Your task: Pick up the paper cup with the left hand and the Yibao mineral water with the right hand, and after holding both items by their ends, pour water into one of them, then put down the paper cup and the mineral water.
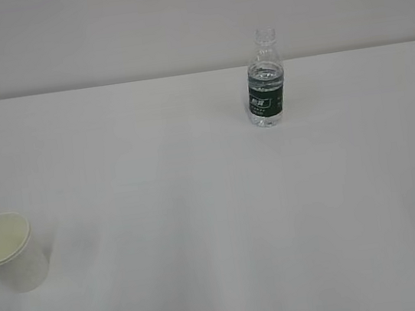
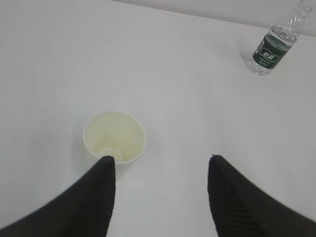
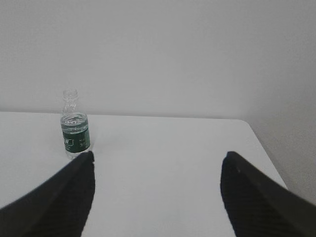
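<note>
The white paper cup (image 1: 8, 251) stands upright at the near left of the white table; in the left wrist view the cup (image 2: 114, 137) shows its cream inside just beyond my left fingertip. The Yibao water bottle (image 1: 264, 81) stands upright, uncapped, at the far middle-right; it also shows in the left wrist view (image 2: 274, 45) and the right wrist view (image 3: 74, 127). My left gripper (image 2: 161, 159) is open and empty, with the cup off to its left. My right gripper (image 3: 157, 157) is open and empty, with the bottle beyond its left finger. Neither arm shows in the exterior view.
The white table (image 1: 214, 201) meets a plain white wall at the back. In the right wrist view the table's right edge (image 3: 261, 148) and far right corner show.
</note>
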Robot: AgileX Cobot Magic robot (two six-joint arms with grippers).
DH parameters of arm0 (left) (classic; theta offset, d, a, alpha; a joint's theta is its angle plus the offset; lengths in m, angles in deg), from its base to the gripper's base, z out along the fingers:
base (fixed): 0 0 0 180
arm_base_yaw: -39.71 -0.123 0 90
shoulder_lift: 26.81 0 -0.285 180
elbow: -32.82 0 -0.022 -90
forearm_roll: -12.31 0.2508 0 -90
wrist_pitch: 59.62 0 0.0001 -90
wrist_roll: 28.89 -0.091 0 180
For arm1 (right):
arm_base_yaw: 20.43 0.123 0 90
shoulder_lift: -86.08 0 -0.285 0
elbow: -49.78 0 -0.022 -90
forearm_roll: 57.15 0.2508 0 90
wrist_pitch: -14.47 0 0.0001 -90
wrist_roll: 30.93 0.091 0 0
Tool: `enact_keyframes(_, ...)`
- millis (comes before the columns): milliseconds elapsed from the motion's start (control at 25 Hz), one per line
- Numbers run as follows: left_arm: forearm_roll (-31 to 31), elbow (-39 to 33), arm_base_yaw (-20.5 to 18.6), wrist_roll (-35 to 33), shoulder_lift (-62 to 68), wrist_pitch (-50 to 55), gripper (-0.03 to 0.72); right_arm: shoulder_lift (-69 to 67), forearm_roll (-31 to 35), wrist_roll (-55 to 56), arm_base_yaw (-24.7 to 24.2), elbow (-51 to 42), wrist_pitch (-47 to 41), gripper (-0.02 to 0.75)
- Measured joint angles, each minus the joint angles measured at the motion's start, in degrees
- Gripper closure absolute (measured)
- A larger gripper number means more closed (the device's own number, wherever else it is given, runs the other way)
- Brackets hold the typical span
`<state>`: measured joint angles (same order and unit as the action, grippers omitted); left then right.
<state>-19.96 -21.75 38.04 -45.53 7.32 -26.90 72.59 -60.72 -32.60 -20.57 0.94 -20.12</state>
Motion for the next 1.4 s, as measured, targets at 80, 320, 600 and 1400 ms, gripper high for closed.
enact_keyframes(80,-0.3,-0.3,0.0,-0.7,0.0,-1.1,0.26,0.0,0.0,0.0,0.0,-0.1,0.3,0.139)
enact_keyframes(320,-0.2,-0.9,0.0,-6.3,1.7,-3.5,0.26,-1.4,0.3,0.0,0.0,-0.4,1.2,0.143)
enact_keyframes(600,10.7,-1.2,0.0,-10.2,4.6,-3.5,0.26,-1.9,0.3,-1.1,0.0,-0.4,1.5,0.144)
enact_keyframes(1400,13.4,-1.2,8.8,-10.4,28.7,-4.5,0.26,-1.9,0.4,-2.5,0.0,-5.3,6.1,0.144)
